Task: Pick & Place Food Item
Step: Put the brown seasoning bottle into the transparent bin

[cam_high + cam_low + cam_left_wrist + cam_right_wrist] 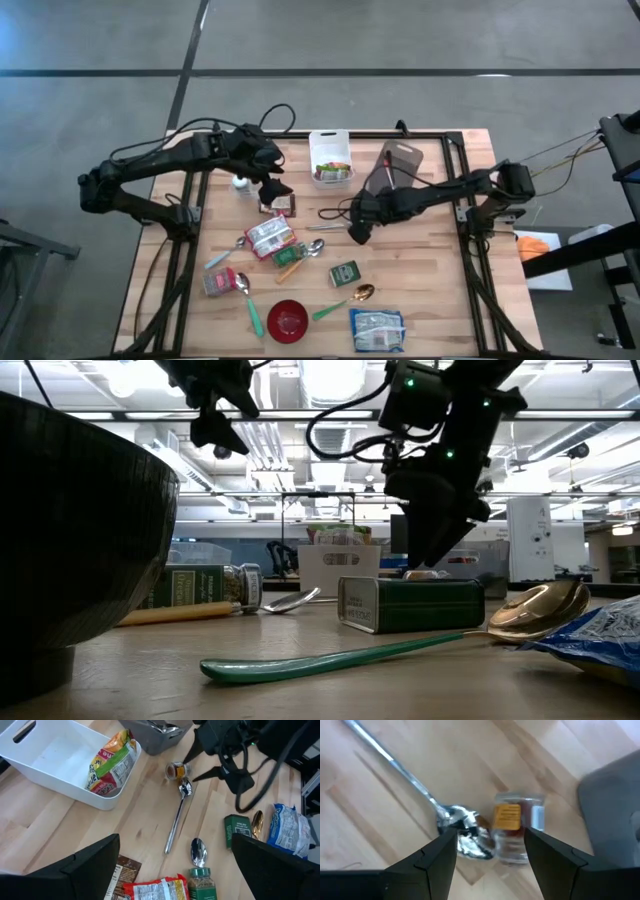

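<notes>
Wooden tabletop: butcher-block table (430, 270), grey floor around it.
Low view: ceiling lights, green tin (410, 603) in front.
Left gripper (175, 865): wide open, empty — above packets.
Right gripper (490, 852): half open, empty — straddling small jar (516, 827) beside spoon (455, 822).

Overhead downward, tabletop-level sideways, two close wrist views; shared small jar (176, 770).

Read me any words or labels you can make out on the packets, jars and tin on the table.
None can be read for certain.
Snack bag in the white bin: print too blurred.
Small jar by the spoon: yellow label, unreadable.
Green tin: lettering too small.
Spice jar: label blurred.
Blue packet: print unreadable.
</notes>
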Available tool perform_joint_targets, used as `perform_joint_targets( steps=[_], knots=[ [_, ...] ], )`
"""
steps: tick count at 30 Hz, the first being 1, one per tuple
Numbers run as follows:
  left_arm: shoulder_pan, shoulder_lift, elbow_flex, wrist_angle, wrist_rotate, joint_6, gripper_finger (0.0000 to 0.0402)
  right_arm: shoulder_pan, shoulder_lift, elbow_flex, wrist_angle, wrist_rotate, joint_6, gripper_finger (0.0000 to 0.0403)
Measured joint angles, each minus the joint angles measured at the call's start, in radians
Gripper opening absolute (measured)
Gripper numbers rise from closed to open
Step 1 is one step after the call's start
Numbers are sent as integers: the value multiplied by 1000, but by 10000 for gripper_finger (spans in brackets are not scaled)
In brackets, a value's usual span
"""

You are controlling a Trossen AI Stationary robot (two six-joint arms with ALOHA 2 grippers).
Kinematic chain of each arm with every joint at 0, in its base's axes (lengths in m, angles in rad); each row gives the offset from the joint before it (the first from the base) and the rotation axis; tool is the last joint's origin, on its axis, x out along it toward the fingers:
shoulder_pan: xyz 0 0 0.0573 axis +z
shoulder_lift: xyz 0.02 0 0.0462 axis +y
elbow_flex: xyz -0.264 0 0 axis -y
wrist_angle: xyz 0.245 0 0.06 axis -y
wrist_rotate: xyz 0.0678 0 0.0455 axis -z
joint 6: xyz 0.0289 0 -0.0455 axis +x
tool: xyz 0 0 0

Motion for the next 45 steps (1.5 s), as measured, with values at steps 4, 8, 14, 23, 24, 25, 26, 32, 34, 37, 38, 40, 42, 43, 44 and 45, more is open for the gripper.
perform_joint_targets(
  steps=[4,8,14,23,24,25,26,32,34,37,38,40,42,43,44,45],
  knots=[
    [-3,0,-2,-15,4,0,387,-12,3,6,-28,0,33,228],
    [-5,0,-2,-20,4,-1,387,-9,-9,-20,-25,-4,74,228],
    [-5,0,-2,-20,4,-1,387,-8,-12,-36,-21,-31,47,228],
    [-5,0,-2,-20,4,0,387,-8,-12,-51,-10,-61,36,228],
    [-5,0,-2,-20,4,1,387,-8,-12,-48,-8,-61,47,228],
    [-5,0,-2,-20,4,0,387,-8,-12,-44,-6,-60,64,228],
    [-5,0,-2,-20,4,0,387,-8,-12,-38,-4,-60,90,228],
    [-5,0,-2,-20,4,0,387,-8,-34,-6,-3,-60,278,228],
    [-6,0,-2,-20,4,0,387,-10,-47,4,-10,-60,341,228],
    [-7,0,-2,-20,4,0,387,-25,-61,26,-46,-60,418,228],
    [-7,0,-2,-20,4,0,387,-33,-61,36,-58,-57,429,228],
    [-7,0,-2,-19,4,0,387,-51,-60,56,-81,-57,426,228],
    [-7,0,-2,-17,4,-1,387,-70,-48,79,-108,-57,419,228],
    [-7,0,-2,-16,4,-1,387,-80,-41,94,-126,-60,427,228],
    [-7,0,-2,-16,4,-3,387,-88,-31,107,-154,-61,439,228],
    [-7,0,-2,-16,4,-6,387,-97,-22,121,-187,-61,451,228]
  ],
)
